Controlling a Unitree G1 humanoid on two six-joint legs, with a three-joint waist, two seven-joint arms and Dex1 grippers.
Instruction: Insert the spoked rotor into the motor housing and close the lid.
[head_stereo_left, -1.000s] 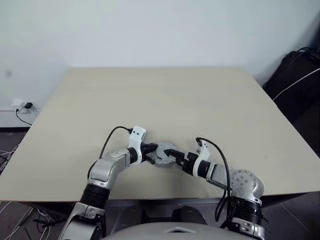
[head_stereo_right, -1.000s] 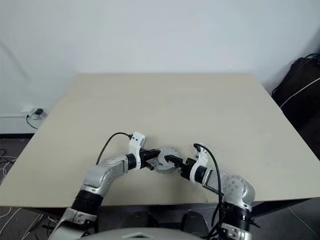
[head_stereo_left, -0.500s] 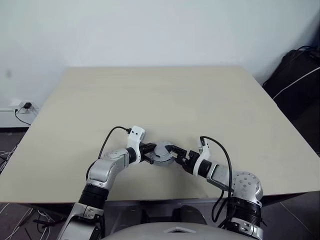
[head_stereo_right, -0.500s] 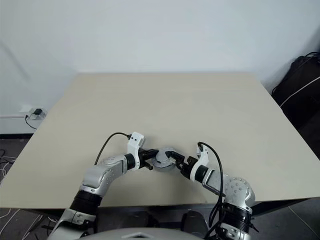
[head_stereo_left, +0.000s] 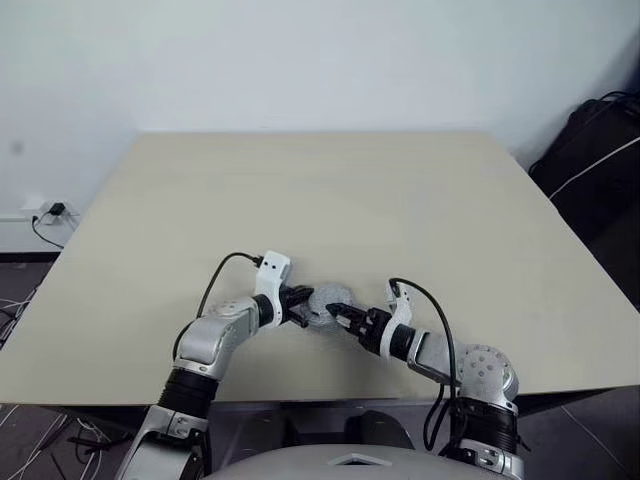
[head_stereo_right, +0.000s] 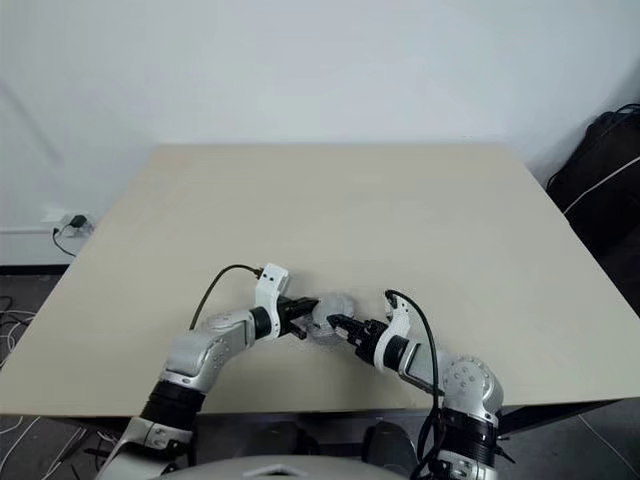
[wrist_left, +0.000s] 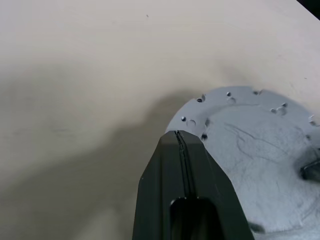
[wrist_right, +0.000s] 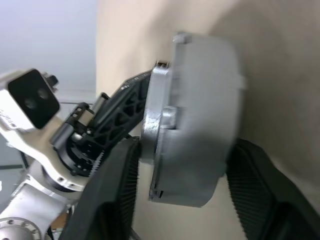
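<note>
I have the grey round assembly, the motor housing (wrist_right: 200, 125) with the lid (wrist_left: 260, 155) on it as far as I can judge, near the table's (head_stereo_left: 330, 200) front edge, between both grippers. The left gripper (wrist_left: 181, 137) is fully closed, its tip against the disc's rim. The right gripper (wrist_right: 185, 165) straddles the housing edge-on, a finger on each flat face, partly closed. I can't tell whether it grips.

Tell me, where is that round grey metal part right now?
The grey assembly sits near the table's front edge, between the left gripper and the right gripper.
</note>
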